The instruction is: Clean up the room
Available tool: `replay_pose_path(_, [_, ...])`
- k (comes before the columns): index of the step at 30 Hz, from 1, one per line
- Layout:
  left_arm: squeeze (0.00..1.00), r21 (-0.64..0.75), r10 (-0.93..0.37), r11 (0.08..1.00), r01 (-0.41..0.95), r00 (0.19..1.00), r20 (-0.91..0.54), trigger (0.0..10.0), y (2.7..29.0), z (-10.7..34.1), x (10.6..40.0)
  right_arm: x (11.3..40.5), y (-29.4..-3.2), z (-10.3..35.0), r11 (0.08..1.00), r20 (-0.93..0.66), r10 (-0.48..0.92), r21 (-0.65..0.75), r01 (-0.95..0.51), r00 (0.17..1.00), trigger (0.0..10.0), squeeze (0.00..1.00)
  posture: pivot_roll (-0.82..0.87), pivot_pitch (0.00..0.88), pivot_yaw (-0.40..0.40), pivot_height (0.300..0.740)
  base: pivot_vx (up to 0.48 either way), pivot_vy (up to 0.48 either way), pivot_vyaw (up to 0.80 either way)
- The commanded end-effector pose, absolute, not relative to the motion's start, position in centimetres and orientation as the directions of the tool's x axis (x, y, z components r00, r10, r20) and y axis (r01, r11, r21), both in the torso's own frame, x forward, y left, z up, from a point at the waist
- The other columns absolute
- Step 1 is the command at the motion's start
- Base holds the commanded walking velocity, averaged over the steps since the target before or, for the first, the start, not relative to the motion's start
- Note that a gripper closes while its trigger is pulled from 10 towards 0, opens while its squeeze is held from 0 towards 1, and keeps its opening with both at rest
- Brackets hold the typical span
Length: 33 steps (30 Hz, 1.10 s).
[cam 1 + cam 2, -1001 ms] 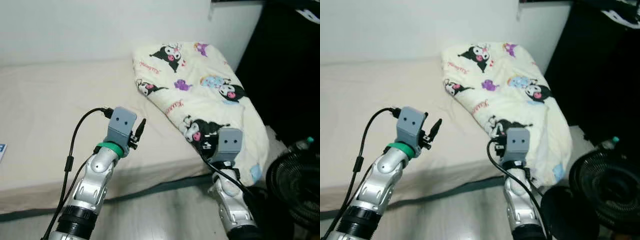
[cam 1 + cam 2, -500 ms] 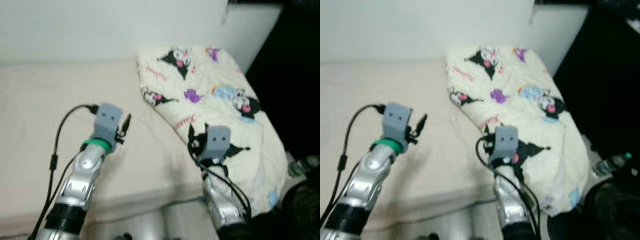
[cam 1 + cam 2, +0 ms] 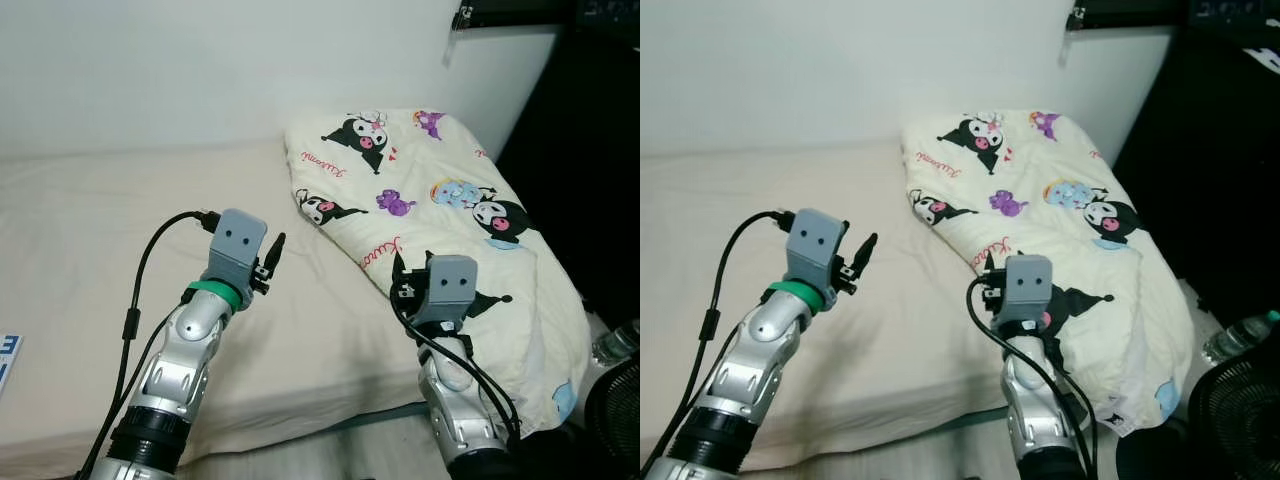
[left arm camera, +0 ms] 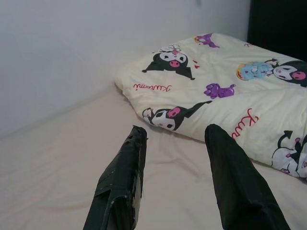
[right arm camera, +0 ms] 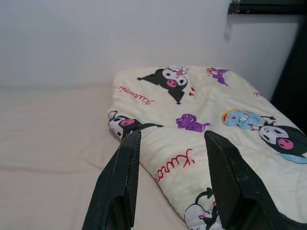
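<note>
A cream blanket [image 3: 430, 190] printed with black cartoon figures lies bunched on the right end of the bed [image 3: 100, 210] and hangs over its front edge. My left gripper [image 4: 176, 128] is open and empty. It hovers over the beige sheet, a little left of the blanket's near fold, and points at it. My right gripper [image 5: 172, 134] is also open and empty. It is held above the front part of the blanket [image 5: 192, 110], by the bed's edge, with nothing between its fingers [image 5: 223, 177].
A black cabinet [image 3: 590, 130] stands right of the bed, against the white wall. A water bottle [image 3: 1240, 338] and a black fan [image 3: 1240, 420] sit on the floor at the lower right. A blue-and-white item [image 3: 5, 355] shows at the left edge.
The whole view has shifted: the camera came nearer to the bed and less floor shows. Both arms keep much the same raised pose, fingers still open.
</note>
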State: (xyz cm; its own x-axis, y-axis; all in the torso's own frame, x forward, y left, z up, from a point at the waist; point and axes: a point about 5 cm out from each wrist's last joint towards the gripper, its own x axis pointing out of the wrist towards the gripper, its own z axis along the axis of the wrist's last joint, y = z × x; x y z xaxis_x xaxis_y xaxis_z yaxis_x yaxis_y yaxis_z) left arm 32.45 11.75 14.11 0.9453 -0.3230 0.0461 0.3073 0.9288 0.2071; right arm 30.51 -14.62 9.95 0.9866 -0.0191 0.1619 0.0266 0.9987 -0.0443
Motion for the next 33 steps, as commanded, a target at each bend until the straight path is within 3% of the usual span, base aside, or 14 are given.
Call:
replay_pose_path(1, [0.00, 0.208, -0.326, 0.926, 0.315, 0.945, 0.023, 10.0, 11.8, 13.6, 32.3, 30.3, -14.6, 9.4, 0.999, 0.142, -0.026, -0.040, 0.032, 0.989, 10.0, 0.00, -0.04, 0.014, 0.068, 0.715, 0.000, 0.000, 0.00])
replay_pose_path(29, [0.00, 0.219, -0.336, 0.920, 0.326, 0.942, 0.009, 10.0, 11.7, 13.2, 32.2, 30.5, -15.2, 9.5, 0.998, 0.145, -0.050, -0.040, 0.056, 0.988, 10.0, 0.00, -0.04, 0.010, 0.072, 0.620, 0.000, 0.000, 0.00])
replay_pose_path(33, [0.00, 0.222, -0.337, 0.919, 0.327, 0.942, 0.006, 10.0, 11.8, 13.2, 32.1, 30.7, -16.7, 9.8, 0.993, 0.152, -0.100, -0.049, 0.109, 0.983, 10.0, 0.00, -0.04, 0.015, 0.077, 0.605, 0.000, 0.000, 0.00])
